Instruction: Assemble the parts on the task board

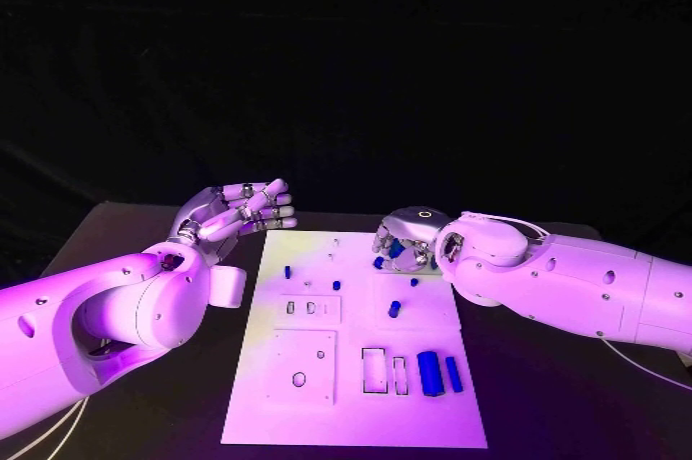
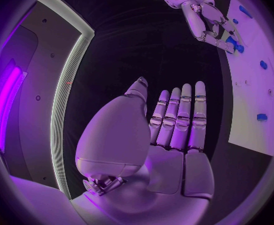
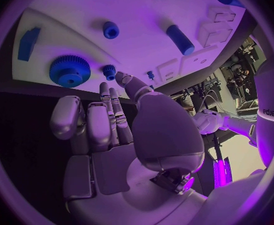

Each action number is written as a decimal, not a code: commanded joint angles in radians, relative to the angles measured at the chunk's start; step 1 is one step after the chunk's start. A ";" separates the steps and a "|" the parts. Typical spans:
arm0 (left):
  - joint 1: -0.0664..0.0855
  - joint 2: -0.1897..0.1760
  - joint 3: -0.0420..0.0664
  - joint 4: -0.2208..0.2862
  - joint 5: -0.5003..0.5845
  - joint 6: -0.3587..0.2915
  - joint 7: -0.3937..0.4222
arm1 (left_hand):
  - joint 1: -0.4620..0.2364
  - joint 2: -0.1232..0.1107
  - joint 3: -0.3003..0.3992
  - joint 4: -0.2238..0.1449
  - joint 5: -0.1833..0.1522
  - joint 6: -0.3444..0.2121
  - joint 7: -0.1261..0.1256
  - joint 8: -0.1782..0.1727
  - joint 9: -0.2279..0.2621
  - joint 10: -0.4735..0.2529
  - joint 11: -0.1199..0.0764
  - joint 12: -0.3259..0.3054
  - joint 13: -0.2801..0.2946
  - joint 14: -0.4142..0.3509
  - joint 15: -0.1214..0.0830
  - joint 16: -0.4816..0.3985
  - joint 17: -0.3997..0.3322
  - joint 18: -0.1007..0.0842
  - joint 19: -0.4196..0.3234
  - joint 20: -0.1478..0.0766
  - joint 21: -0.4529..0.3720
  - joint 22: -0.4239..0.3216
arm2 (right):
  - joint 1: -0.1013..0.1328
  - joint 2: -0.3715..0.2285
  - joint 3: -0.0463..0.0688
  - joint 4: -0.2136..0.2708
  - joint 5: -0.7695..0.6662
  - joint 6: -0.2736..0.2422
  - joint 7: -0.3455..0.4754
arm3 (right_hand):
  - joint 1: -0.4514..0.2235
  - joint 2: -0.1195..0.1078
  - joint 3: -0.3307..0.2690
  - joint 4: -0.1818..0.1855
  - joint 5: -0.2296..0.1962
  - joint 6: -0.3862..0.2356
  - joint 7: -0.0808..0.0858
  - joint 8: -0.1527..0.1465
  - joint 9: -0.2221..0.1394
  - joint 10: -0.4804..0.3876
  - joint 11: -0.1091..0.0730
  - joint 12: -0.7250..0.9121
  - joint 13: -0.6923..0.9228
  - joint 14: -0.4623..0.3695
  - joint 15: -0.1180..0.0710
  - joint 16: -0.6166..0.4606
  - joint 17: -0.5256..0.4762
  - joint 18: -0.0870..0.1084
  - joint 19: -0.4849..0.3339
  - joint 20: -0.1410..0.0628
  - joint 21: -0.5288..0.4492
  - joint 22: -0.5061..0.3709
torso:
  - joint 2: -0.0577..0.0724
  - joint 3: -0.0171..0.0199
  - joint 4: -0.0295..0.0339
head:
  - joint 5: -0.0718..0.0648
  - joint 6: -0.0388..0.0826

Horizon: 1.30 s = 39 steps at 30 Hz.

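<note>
The white task board [image 1: 361, 420] lies in the middle of the table. My left hand [image 1: 238, 212] hovers off the board's far left corner, its fingers [image 2: 177, 115] straight and together, holding nothing. My right hand [image 1: 407, 242] is down over the board's far right part. In the right wrist view its thumb and fingertips [image 3: 121, 79] reach a small blue gear [image 3: 109, 71] beside a large blue gear [image 3: 69, 71]. I cannot tell whether they grip it. Two blue cylinders [image 1: 430, 372] lie at the board's near right. Small blue pegs [image 1: 394, 308] stand mid-board.
A blue block [image 3: 28, 42], a round blue piece [image 3: 111, 30] and a blue cylinder [image 3: 180, 39] sit on the board [image 3: 143, 10] near the right hand. Square and slotted recesses [image 1: 309, 307] mark the board's left half. Black table surrounds the board.
</note>
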 commanded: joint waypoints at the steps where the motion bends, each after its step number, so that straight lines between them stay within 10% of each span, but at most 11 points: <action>1: 0.003 0.001 0.001 0.002 -0.006 0.021 0.002 | 0.006 0.000 -0.005 0.000 -0.004 0.005 0.003 -0.004 -0.002 0.008 0.002 -0.003 -0.001 0.009 0.001 -0.004 0.001 0.012 0.005 0.001 0.004 0.001 | 0.000 0.004 0.000 -0.003 -0.031 0.040 -0.016 | 0.002 -0.010 0.006 0.003 0.001 -0.001 0.003 -0.001 0.002 -0.008 0.002 -0.004 -0.002 0.045 0.005 0.013 0.014 -0.010 0.012 0.000 0.013 0.018 | 0.005 0.0005 -0.0004 | -0.001 0.001; 39: 0.012 -0.003 0.001 0.000 -0.006 0.030 -0.007 | 0.019 0.004 -0.005 -0.007 -0.003 0.004 0.005 -0.012 -0.002 0.005 0.004 -0.014 -0.002 0.004 0.003 -0.016 0.001 0.011 -0.002 0.000 0.010 0.004 | -0.004 0.028 0.000 -0.041 -0.010 0.010 0.000 | 0.005 0.025 0.048 0.051 -0.020 0.073 -0.018 0.024 0.025 0.073 -0.021 0.013 0.010 0.042 -0.010 0.079 0.068 -0.032 0.070 -0.009 0.105 0.164 | 0.021 -0.0014 0.0008 | -0.005 -0.002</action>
